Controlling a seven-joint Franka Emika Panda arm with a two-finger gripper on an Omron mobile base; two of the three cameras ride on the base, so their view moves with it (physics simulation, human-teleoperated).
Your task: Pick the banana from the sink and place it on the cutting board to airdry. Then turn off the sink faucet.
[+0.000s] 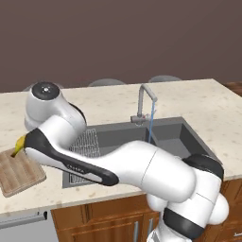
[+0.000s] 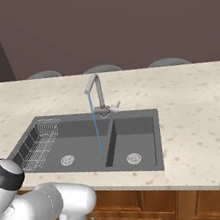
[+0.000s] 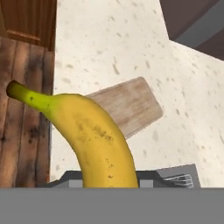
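My gripper (image 1: 24, 143) is shut on the yellow banana (image 3: 94, 135), whose dark tip (image 1: 19, 144) peeks out beside the hand. It hangs in the air over the far end of the light wooden cutting board (image 1: 19, 172), which lies on the counter left of the sink (image 1: 165, 134). In the hand view the banana rises above my fingertips, and the cutting board (image 3: 127, 107) lies beyond it. The grey sink faucet (image 1: 144, 101) stands behind the basins with a thin blue stream of water (image 2: 96, 129) running from its spout (image 2: 90, 85).
A white wire rack (image 2: 39, 141) sits in the left end of the large basin. My white arm (image 1: 118, 165) stretches across the sink's front towards the left. The counter's front edge and wooden cabinets (image 1: 104, 217) lie below. Chair backs (image 2: 102, 68) show behind the counter.
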